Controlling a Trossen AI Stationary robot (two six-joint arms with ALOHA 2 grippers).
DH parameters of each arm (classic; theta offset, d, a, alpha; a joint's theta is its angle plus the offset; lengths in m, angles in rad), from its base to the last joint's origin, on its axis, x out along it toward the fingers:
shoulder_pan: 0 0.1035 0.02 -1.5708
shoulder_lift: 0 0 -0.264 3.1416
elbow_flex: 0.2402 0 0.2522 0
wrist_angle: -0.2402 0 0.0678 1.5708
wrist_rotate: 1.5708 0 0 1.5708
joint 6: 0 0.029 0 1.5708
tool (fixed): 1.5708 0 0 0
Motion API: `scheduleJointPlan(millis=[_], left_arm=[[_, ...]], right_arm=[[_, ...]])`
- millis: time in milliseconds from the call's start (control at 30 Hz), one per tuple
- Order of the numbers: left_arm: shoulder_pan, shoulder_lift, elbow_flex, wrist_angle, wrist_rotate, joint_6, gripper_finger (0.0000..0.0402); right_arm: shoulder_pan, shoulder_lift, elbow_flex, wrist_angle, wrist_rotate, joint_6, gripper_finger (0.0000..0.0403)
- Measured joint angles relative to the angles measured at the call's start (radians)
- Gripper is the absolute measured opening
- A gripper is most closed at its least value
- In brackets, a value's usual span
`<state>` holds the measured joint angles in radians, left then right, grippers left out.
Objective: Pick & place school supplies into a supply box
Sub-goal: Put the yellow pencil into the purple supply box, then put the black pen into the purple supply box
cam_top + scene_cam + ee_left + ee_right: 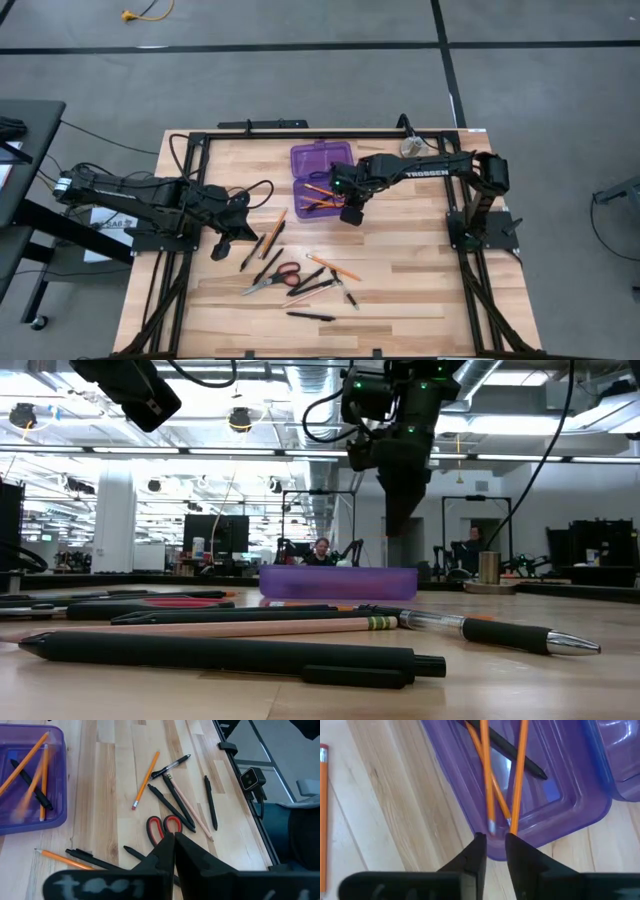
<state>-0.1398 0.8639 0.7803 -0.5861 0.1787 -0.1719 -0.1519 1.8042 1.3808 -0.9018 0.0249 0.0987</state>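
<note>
High view, front of the wooden table (pixel 420 290): red-and-black-handled scissors (pixel 272 279) among loose black pens and orange pencils. Left gripper (pixel 220 246), jaws together, hangs near the left edge. Further back, right gripper (pixel 351 213), fingers slightly apart, hovers over the translucent purple plastic pencil case (pixel 322 180) holding pencils.

Even overhead lighting, soft shadows; a pencil (pixel 488 780) in the box (pixel 580 800) appears motion-blurred; ceiling lamps glare at twelve o'clock.

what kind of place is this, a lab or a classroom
Probably a robotics lab or open workshop: two arms mounted on a framed wooden table, exposed ceiling pipes and strip lights, more equipment racks behind.
</note>
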Motion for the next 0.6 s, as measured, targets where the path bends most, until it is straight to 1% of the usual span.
scheduleJointPlan(millis=[233,333,500,600], left_arm=[[0.0,0.0,0.0,-0.007,0.0,0.0,0.0],[0.0,0.0,0.0,-0.008,0.001,-0.001,0.0],[0.0,0.0,0.0,-0.006,-0.005,-0.018,0.0],[0.0,0.0,0.0,0.007,-0.03,-0.053,0.0]], right_arm=[[-0.008,0.0,0.0,0.008,0.006,0.007,0.0086],[-0.008,0.0,0.0,-0.011,0.02,0.007,0.0086],[-0.007,0.0,0.0,-0.109,0.033,-0.001,0.0078],[-0.008,0.0,0.0,-0.126,0.053,-0.035,0.0075]])
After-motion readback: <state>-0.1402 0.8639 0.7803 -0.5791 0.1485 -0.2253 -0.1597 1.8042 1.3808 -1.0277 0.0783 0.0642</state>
